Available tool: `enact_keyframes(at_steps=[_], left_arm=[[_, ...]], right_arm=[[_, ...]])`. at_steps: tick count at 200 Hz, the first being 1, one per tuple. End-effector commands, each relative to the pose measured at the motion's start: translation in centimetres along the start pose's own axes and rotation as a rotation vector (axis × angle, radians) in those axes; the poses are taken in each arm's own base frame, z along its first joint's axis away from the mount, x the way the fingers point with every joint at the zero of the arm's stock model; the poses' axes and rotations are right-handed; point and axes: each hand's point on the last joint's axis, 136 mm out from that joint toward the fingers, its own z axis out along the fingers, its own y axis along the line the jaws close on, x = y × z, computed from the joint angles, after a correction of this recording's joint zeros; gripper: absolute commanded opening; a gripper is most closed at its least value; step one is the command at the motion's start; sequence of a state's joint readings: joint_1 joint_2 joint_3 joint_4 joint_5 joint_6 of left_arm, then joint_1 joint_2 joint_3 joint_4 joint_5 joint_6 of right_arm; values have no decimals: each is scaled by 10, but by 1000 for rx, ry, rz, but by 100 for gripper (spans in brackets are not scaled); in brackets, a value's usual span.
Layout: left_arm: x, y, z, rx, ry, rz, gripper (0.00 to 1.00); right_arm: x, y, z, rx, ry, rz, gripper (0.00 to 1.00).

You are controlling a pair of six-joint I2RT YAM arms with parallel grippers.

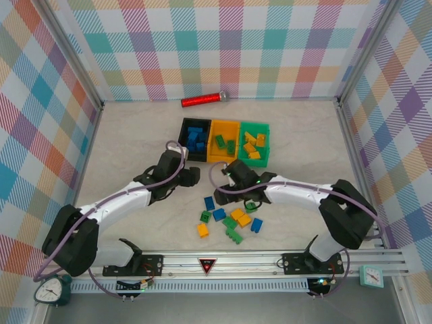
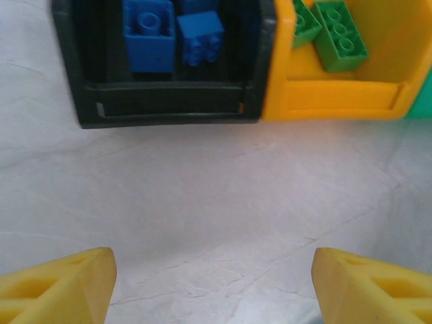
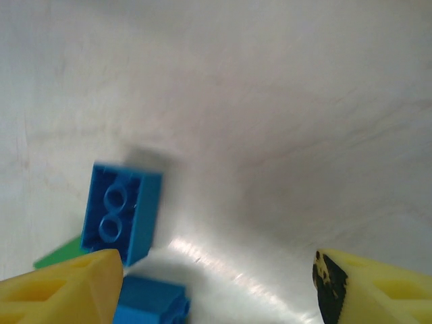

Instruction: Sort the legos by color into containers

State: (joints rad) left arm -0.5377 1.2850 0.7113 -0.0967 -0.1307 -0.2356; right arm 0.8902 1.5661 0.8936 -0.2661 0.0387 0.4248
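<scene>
Nearest, along the table's front edge, a metal rail [image 1: 270, 260] is carrying both arm bases, with a round dark alarm clock [image 1: 49, 290] sitting by its left end and a small teal clock [image 1: 371, 275] by its right. Just beyond, a loose cluster of small studded plastic bricks [image 1: 219, 214] in blue, green and orange is lying on the pale table [image 1: 135, 135], right of centre.

The right gripper [image 3: 217, 263] is hanging over the cluster's far left edge; its yellow jaws are standing wide apart with nothing between them, and an upturned blue brick [image 3: 123, 212] is lying just beside one finger [image 3: 67, 290], with a second blue brick [image 3: 152, 304] below it.

The left gripper [image 2: 212, 256] is hovering over bare table just in front of the bins; its jaws are likewise gaping wide and gripping nothing.

Farther back, three small open plastic bins are standing in a touching row:
- the black rectangular bin [image 1: 183, 140], on the left, is holding blue bricks [image 2: 148, 34];
- the orange-yellow bin [image 1: 223, 154], in the middle, is holding green bricks [image 2: 341, 37];
- the green bin [image 1: 253, 123], on the right, is holding orange bricks [image 1: 254, 154].

Beyond them, near the back wall, a red cylinder with a silver tip [image 1: 204, 100] is lying on its side.
</scene>
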Motion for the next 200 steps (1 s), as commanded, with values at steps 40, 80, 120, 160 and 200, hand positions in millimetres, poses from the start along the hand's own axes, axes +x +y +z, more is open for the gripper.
enact_keyframes(at_steps=[40, 80, 120, 160, 200], left_arm=[[-12, 62, -23, -138, -128, -179, 76], [-11, 71, -25, -157, -137, -206, 76], [-9, 74, -22, -175, -114, -211, 76], [-8, 74, -22, -175, -111, -210, 76], [-4, 73, -15, -172, -91, -216, 76]], right_arm=[[51, 20, 2, 79, 184, -93, 75], [56, 42, 8, 32, 203, -97, 75], [55, 55, 15, 6, 195, -80, 75], [62, 37, 23, 103, 221, -89, 72], [57, 29, 19, 140, 175, -73, 60]])
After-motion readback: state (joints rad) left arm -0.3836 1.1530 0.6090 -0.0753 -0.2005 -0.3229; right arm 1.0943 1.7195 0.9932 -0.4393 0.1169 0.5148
